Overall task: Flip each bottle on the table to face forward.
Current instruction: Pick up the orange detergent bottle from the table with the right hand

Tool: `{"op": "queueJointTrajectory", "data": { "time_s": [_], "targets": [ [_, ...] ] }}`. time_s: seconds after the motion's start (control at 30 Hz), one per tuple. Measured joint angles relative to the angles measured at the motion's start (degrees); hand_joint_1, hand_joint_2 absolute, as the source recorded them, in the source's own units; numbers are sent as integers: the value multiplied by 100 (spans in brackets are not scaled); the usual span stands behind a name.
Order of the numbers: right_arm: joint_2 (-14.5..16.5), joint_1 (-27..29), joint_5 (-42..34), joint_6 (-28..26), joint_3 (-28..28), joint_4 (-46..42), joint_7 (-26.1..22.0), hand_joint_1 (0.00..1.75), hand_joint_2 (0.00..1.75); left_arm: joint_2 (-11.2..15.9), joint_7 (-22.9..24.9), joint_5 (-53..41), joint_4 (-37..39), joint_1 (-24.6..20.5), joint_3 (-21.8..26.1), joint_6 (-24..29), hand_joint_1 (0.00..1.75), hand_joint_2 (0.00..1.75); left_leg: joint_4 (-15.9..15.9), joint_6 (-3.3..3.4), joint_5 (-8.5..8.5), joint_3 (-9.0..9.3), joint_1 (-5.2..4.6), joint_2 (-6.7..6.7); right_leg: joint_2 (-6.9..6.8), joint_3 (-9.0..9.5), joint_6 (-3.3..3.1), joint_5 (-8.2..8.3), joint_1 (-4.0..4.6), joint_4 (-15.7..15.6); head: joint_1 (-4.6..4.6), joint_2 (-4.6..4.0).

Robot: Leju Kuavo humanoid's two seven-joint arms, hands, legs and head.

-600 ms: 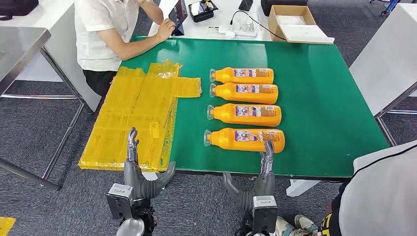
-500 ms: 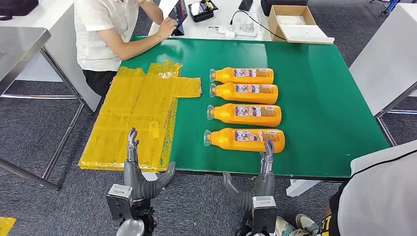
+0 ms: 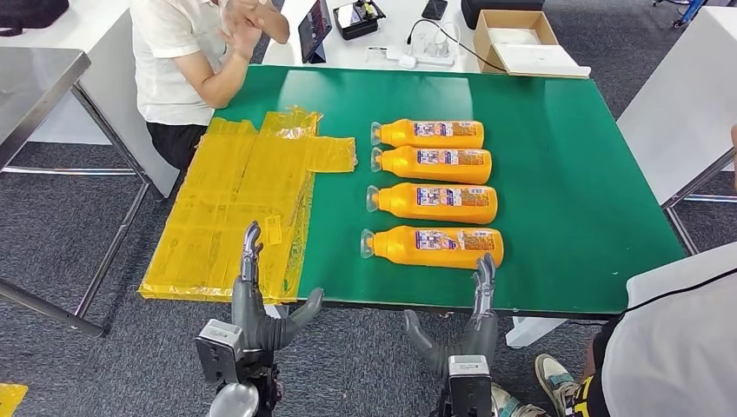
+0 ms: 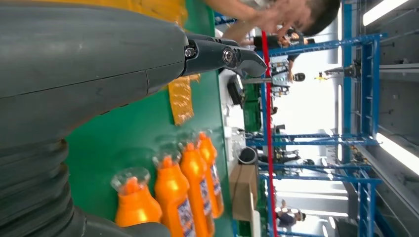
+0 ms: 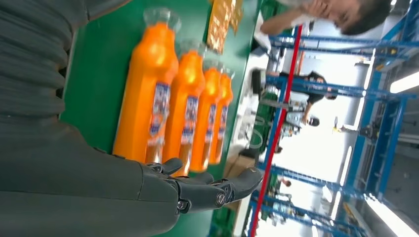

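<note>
Both hands empty, fingers apart: left hand point(image 3: 261, 317), right hand point(image 3: 465, 330). Nearest bottle point(image 3: 432, 247) prob. full, heavyish, slick plastic; grip mid-body w/ label.

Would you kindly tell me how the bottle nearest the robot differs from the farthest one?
The nearest bottle lies close to the right hand at the table's front edge; the farthest bottle lies toward the table's middle. The nearest lies apart from its neighbour; the farthest nearly touches its neighbour. Both are orange, lying flat, with clear caps pointing left.
</note>
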Motion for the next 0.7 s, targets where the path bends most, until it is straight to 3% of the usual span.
{"op": "queueJointTrajectory", "data": {
  "time_s": [0.17, 0.43, 0.7],
  "targets": [
    [-48, -36, 643, 133, -184, 45, 268, 0, 175, -49, -6, 84, 199, -110, -59, -47, 0, 175, 0, 0, 0, 1, 1, 1, 0, 0, 0, 0, 1, 1, -2, 0],
    [-514, -277, 3239, -133, -296, 612, 1503, 0, 175, -76, 21, 64, 425, -173, -117, -170, 0, 175, 1, 0, -1, -2, -1, -3, -1, -1, 1, 0, -1, 0, -1, 0],
    [-870, -654, 3567, -22, -468, 944, 1800, 0, 175, -151, 12, 163, 630, -320, -173, -195, 0, 175, 2, 3, 1, -1, -5, 0, 0, 0, 6, 4, -6, 0, -3, 0]
  ]
}}
